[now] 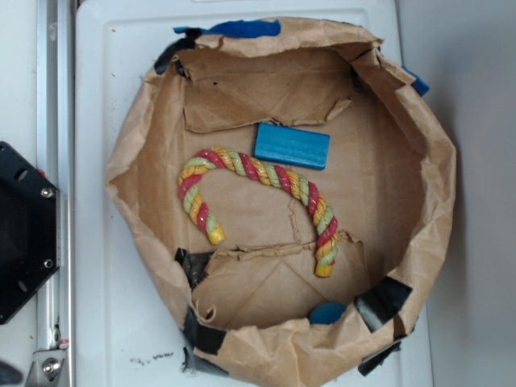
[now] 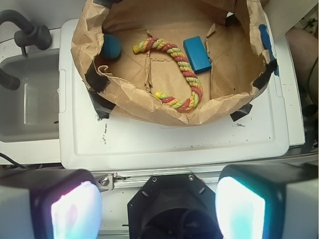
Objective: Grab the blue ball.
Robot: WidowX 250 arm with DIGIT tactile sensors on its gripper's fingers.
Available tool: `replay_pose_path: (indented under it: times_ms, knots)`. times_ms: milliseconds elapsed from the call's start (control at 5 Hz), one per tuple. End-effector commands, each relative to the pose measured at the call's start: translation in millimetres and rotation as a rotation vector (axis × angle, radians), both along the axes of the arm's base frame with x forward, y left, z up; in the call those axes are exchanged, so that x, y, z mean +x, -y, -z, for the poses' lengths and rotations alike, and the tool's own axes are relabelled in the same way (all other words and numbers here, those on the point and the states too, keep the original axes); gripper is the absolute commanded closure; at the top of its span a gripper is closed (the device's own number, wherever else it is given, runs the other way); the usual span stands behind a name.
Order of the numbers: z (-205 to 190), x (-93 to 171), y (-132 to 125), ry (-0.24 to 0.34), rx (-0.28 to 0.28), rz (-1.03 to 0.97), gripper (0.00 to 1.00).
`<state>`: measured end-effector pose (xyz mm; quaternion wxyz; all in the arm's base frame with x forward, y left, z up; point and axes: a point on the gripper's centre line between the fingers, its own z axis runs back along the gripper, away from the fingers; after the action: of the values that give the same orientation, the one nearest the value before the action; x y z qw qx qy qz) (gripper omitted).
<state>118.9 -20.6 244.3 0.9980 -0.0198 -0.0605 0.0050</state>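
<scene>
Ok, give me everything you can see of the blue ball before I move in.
The blue ball is small, round, teal-blue, smooth and plain. It sits on the floor of the brown paper enclosure, tucked against the crumpled wall, near one end of the striped rope. The exterior view shows only its top over the paper rim. Nothing grips it.

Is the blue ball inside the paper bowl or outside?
Inside. The blue ball sits on the floor of the brown paper bowl, tucked against its wall.

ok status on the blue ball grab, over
Gripper open, well outside the paper bag. Blue ball untouched against bag's wall. Rope toy and blue block lie apart from it.
</scene>
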Motion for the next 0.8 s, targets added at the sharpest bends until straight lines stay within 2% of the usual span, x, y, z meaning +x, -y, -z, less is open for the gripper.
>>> replay_pose_path:
  times_ms: [0,200,400,600]
  knots:
    - [0,0,0,0.000,0.000,0.000,0.00]
    - [-1,44,-15,0.036,0.068,-0.018,0.00]
    - [1,71,-21,0.101,0.125,0.126,0.00]
    - [11,85,-22,0.097,-0.110,0.364,0.00]
